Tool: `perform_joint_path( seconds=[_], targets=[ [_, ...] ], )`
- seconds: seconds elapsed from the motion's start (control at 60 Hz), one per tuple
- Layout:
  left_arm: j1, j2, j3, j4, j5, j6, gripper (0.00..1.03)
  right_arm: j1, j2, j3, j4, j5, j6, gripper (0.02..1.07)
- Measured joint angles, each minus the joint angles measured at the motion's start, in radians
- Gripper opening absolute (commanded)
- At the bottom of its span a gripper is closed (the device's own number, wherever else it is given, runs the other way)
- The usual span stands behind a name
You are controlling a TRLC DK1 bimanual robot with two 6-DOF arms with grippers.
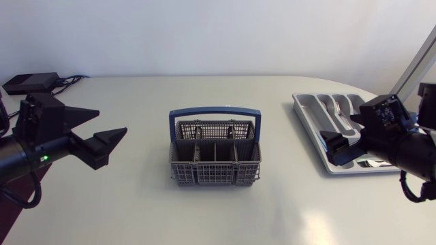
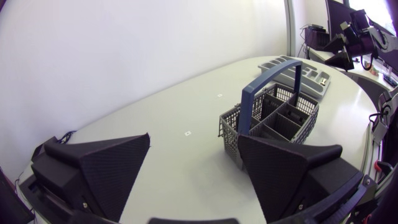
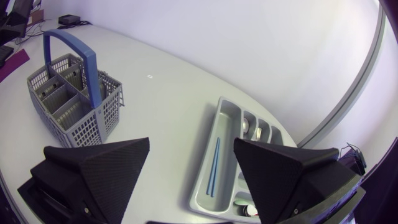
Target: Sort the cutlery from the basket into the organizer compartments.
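Right wrist view: the right pincer [image 3: 191, 143] holds its two broad, matte black wedge fingers wide apart with nothing between them; their inner faces are finely stippled. Just ahead of and under the gap lies the organizer [image 3: 202, 168], a smooth, pale grey plastic tray with rounded corners and long moulded compartments. Two thin, straight blue sticks lie lengthwise in the outermost long compartment, and shiny metal cutlery [image 3: 246, 126] glints in the compartments next to it. Farther ahead and off to one side, well apart from the organizer, stands the basket [image 3: 74, 106], an upright grey plastic lattice box split into square cells, with a smooth blue arched handle [image 3: 74, 50] over it. In the left wrist view the left pincer [image 2: 194, 140] is likewise spread and empty. The basket [image 2: 273, 118] sits ahead of it, towards one finger, and the organizer [image 2: 292, 70] lies beyond the basket. From the head view, the left pincer [image 1: 112, 122] hangs over the matte, off-white table [image 1: 136, 204], well apart from the basket [image 1: 214, 163], while the right pincer [image 1: 344, 133] hangs over the organizer [image 1: 310, 129].
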Motion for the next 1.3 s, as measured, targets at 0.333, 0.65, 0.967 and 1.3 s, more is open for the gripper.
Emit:
perform_joint_path(
  seconds=[0.333,0.65,0.967,1.3],
  targets=[
    [0.07,-0.161,-0.032,0.0,0.002,-0.129,0.99,-0.13,-0.167,-0.068,-0.013,-0.015,-0.023,1.03],
    [0.118,-0.326,-0.098,-0.005,-0.027,-0.204,0.99,-0.175,-0.355,-0.159,0.02,-0.03,-0.006,1.03],
    [0.106,-0.502,-0.262,0.023,-0.134,-0.256,0.99,-0.152,-0.533,-0.302,0.071,-0.019,0.128,1.03],
    [0.083,-0.69,-0.431,0.068,-0.251,-0.308,0.99,-0.119,-0.721,-0.451,0.128,-0.009,0.286,1.03]
  ],
)
